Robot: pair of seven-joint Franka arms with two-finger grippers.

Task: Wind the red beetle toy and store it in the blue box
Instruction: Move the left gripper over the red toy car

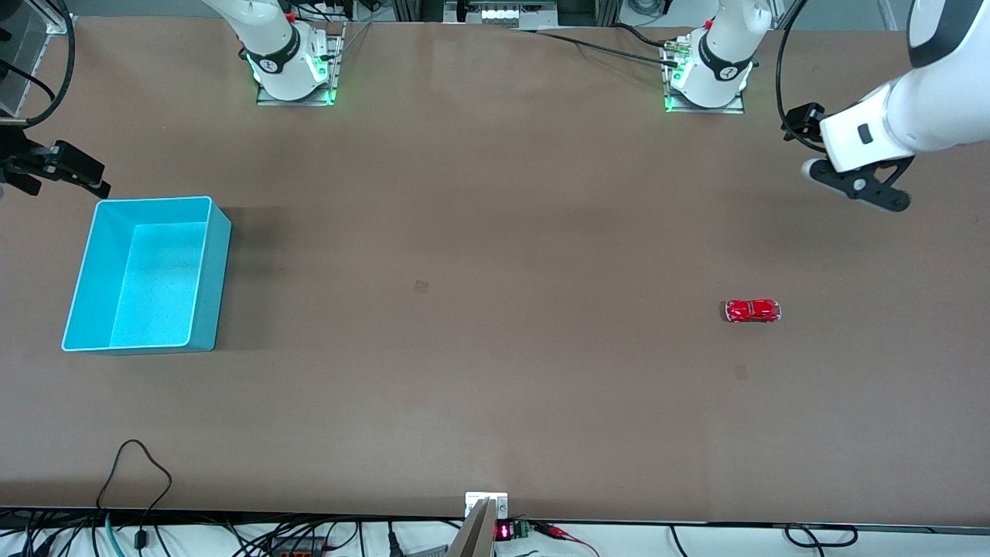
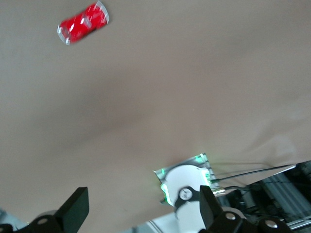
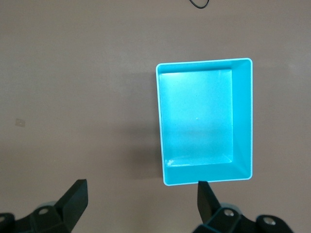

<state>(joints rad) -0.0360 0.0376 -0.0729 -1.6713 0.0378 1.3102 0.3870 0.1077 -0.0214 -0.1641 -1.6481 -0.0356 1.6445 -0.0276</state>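
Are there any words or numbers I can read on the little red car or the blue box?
None on the red beetle toy.
None on the blue box.
Red digits glow on a small display at the table edge nearest the front camera: too small to read.

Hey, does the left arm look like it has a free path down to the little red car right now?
Probably yes. The left pincer hangs open above bare table at its own end, and the red car sits alone in the open with nothing around it.
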